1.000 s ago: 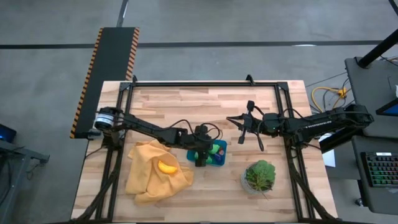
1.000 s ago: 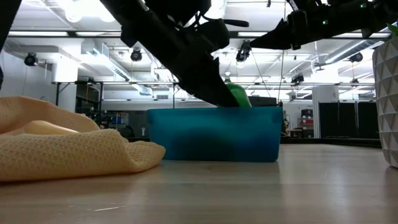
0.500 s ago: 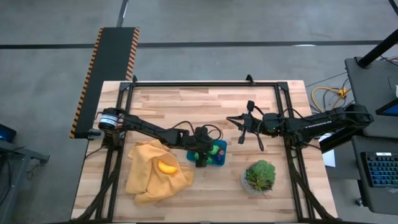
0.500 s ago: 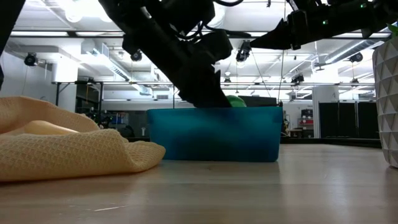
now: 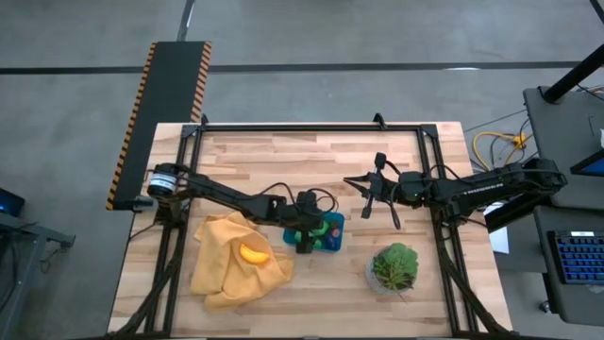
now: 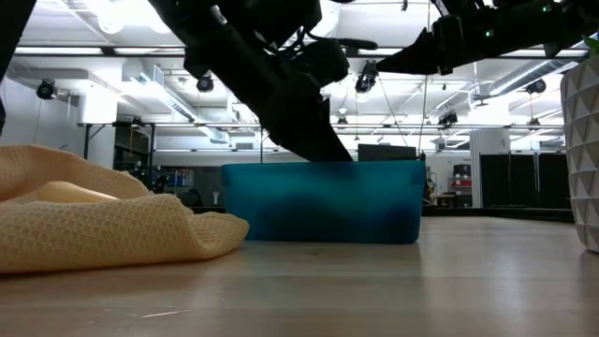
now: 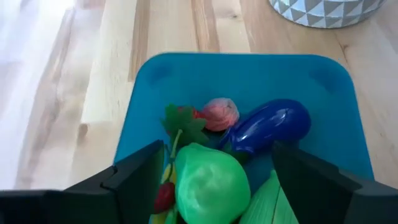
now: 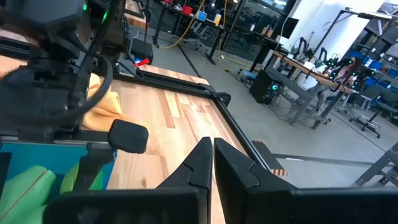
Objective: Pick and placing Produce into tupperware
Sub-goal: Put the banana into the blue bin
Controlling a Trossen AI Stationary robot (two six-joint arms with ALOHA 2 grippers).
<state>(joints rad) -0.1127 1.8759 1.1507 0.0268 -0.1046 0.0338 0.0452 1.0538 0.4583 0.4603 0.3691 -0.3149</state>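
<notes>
The teal tupperware (image 5: 332, 243) stands at mid-table and holds several produce pieces. A round green piece (image 7: 208, 186) lies in it beside a blue-purple eggplant (image 7: 270, 124), a pink piece (image 7: 221, 114) and a red piece with a green leaf (image 7: 180, 121). My left gripper (image 7: 217, 180) reaches slanting down into the tub, open, its fingers standing on either side of the green piece without holding it. A yellow-orange piece (image 5: 252, 253) lies on the mustard cloth. My right gripper (image 5: 366, 194) waits shut above the table's right half.
The mustard cloth (image 5: 231, 260) lies bunched left of the tub. A leafy plant in a patterned pot (image 5: 394, 267) stands near the right front. Bare wood stretches along the far side of the table.
In the low view the green piece, seen above the tub's rim at my left gripper's tip a second ago, has sunk lower and now lies hidden below the rim. Both arms have kept their places.
</notes>
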